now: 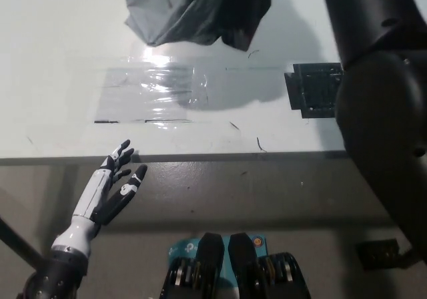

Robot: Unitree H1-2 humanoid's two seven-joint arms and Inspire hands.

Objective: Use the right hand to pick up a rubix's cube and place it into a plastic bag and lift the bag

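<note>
A white table (60, 65) with taped patches reflects overhead light above a grey floor (267, 199).

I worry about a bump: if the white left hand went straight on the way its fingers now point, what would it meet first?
Probably the top of the pale white table. The white left hand is open with its fingertips just over the near edge, fingers aimed up and slightly right past it. Depth is unclear, so it might pass over the tabletop instead.
</note>
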